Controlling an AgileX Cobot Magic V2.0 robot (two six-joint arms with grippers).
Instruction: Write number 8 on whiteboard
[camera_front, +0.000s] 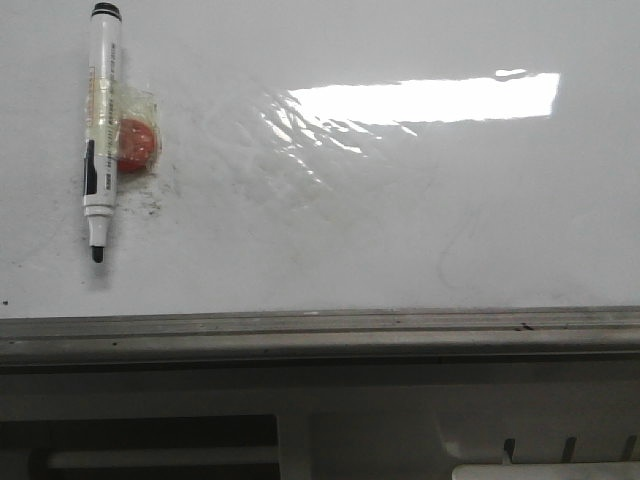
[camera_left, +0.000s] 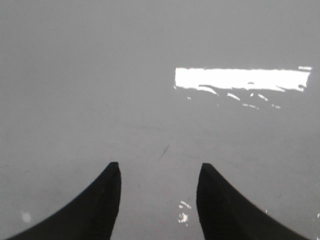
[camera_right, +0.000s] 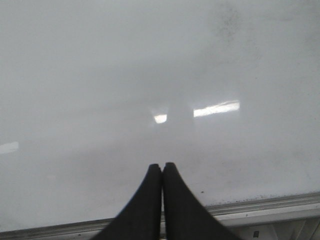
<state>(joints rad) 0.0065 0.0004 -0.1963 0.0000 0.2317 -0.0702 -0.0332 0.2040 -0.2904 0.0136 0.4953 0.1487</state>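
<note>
The whiteboard (camera_front: 400, 230) fills the front view, glossy white with a bright glare band and faint grey smudges; its grey metal edge rail runs along the near side. No number 8 shows on it. A white marker (camera_front: 102, 130) with a black cap and black tip lies on the board at the far left, taped to a red round piece (camera_front: 138, 143). My left gripper (camera_left: 159, 170) is open and empty over bare board (camera_left: 100, 75). My right gripper (camera_right: 162, 167) is shut and empty above the board (camera_right: 100, 75) near its rail. Neither gripper shows in the front view.
The board's rail (camera_front: 320, 330) also shows in the right wrist view (camera_right: 280, 205). Below the rail in the front view is a grey frame with dark openings (camera_front: 150, 440). A short thin dark stroke (camera_left: 163, 153) lies on the board ahead of the left fingers.
</note>
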